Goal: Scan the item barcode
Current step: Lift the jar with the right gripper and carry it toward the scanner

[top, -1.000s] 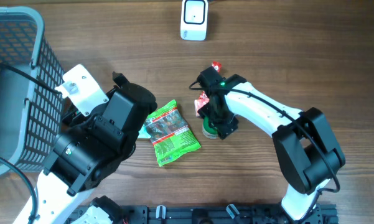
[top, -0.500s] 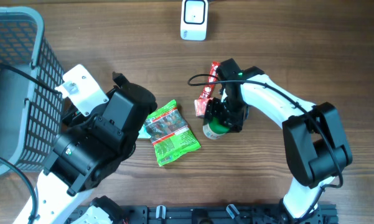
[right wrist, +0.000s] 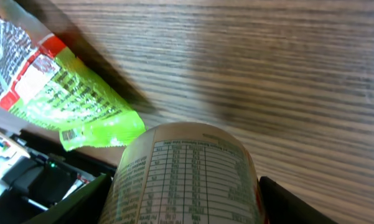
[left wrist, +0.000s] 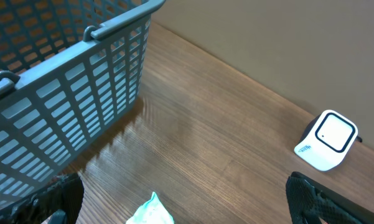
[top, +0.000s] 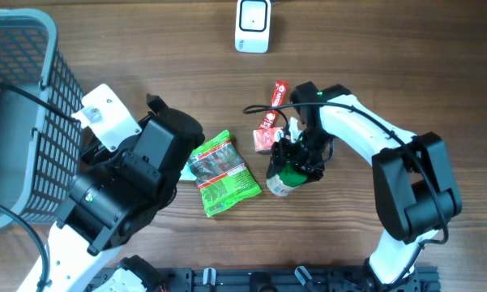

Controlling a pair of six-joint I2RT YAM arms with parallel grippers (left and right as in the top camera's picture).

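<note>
The fingers (right wrist: 299, 202) of the right gripper (top: 292, 166) are seen parted about three-quarters of the way and clamped on the green canister (top: 280, 184), whose printed wall fills the gap between them in the wrist view. Over the last second the wrist has been turned while staying at the canister's upper right, and the canister, upright before, is now tipped with its pale end toward the near edge of the desk (top: 437, 73). It is judged that the item has been secured and is being turned so its code can be shown. The white scanner (top: 253, 25) is well apart at the far edge, so the carry is not yet done. The left gripper (left wrist: 187, 210) is held fully spread with nothing in it, unmoved beside the grey basket (top: 20, 122). A table of fine print is carried on the canister, too small to be read, and no barcode can be made out. Print on the red sachet (top: 267, 130) and the green snack packet (top: 223, 173) is likewise illegible, as is a small blue mark on the scanner
</note>
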